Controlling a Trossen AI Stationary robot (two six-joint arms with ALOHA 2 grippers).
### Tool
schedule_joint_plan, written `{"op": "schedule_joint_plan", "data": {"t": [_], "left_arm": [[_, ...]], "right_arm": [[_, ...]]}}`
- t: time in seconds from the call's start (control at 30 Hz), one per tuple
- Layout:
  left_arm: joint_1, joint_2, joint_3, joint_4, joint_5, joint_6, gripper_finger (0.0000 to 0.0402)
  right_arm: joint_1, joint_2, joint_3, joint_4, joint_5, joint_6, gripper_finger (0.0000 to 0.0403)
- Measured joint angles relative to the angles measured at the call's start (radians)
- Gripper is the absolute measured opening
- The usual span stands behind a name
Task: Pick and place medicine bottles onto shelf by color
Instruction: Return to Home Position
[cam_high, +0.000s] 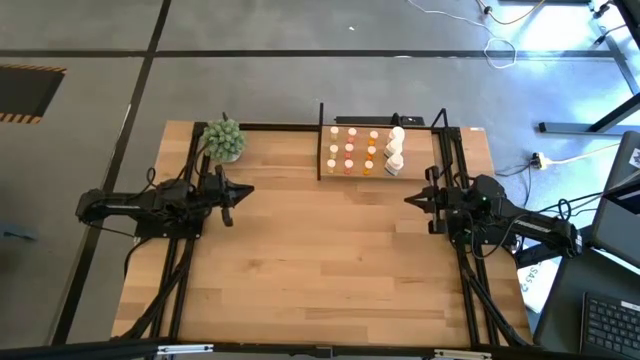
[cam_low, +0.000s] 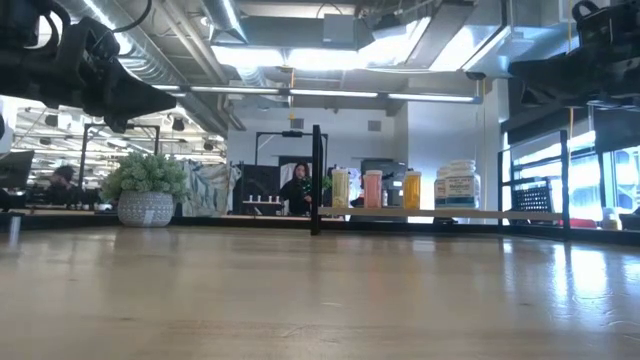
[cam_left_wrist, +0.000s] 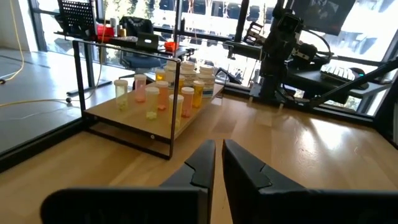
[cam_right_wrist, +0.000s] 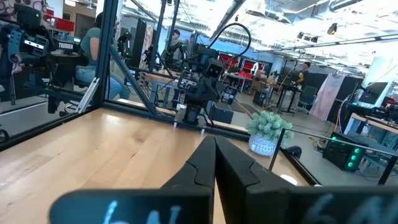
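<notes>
The shelf (cam_high: 424, 150), a small light-wood board in a thin black frame, stands at the table's far edge, right of the middle. On it stand several small medicine bottles (cam_high: 352, 150) with white tops and yellowish, orange and pink bodies, in rows, and larger white ones (cam_high: 396, 148) at its right end. They also show in the left wrist view as bottles (cam_left_wrist: 158, 93) on the board (cam_left_wrist: 118, 118). My left gripper (cam_high: 250, 190) rests shut at the table's left, pointing level toward the middle. My right gripper (cam_high: 408, 200) rests shut at the right, just in front of the shelf. Neither holds anything.
A green spiky plant ball in a pot (cam_high: 224, 140) stands at the far left corner. Black rails (cam_high: 190, 260) run along both sides of the table under the arms. People sit in the room beyond the table (cam_right_wrist: 93, 50).
</notes>
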Motion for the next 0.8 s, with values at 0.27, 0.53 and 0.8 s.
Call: {"op": "schedule_joint_plan", "data": {"t": [0.27, 0.53, 0.8], "left_arm": [[0.0, 0.0, 0.0, -0.001, 0.0, 0.0, 0.0013], [0.0, 0.0, 0.0, -0.001, 0.0, 0.0, 0.0001], [0.0, 0.0, 0.0, -0.001, 0.0, 0.0, 0.0015]], "right_arm": [[0.0, 0.0, 0.0, -0.001, 0.0, 0.0, 0.001], [0.0, 0.0, 0.0, -0.001, 0.0, -0.001, 0.001], [0.0, 0.0, 0.0, -0.001, 0.0, -0.001, 0.001]]}}
